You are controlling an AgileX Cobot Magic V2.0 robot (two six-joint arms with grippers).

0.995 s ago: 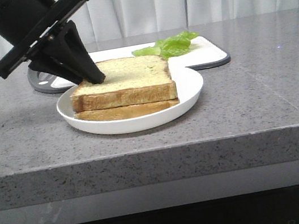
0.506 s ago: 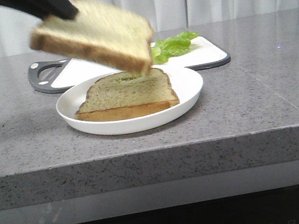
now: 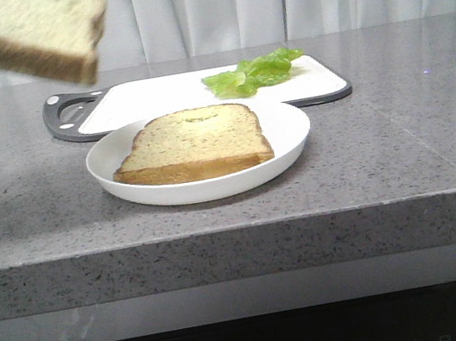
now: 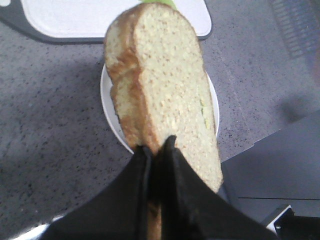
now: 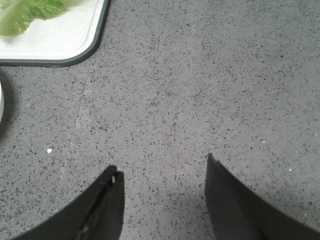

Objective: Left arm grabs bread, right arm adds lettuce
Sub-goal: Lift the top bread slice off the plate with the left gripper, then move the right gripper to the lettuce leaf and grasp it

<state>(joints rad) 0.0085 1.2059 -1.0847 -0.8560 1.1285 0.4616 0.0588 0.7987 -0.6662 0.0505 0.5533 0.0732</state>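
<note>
The thick bread [image 3: 21, 34] hangs in the air at the upper left of the front view, tilted, well above the counter. In the left wrist view my left gripper [image 4: 156, 145] is shut on the bread [image 4: 165, 95] at its crust edge. The arm itself is out of the front view. The lettuce [image 3: 253, 71] lies on the white cutting board [image 3: 146, 101] behind the plate; it also shows in the right wrist view [image 5: 27, 12]. My right gripper [image 5: 161, 167] is open and empty over bare counter, to the right of the board.
A white plate [image 3: 287, 130] holds a thinner, flatter slice [image 3: 193, 144] at the counter's middle. The cutting board [image 5: 60, 42] has a dark grey rim and a handle [image 3: 62, 119] at its left. The counter's front edge runs below the plate.
My left gripper has lifted the thick bread off the lower slice and carried it up and to the left, out of most of the front view. The lower slice stays on the plate.
</note>
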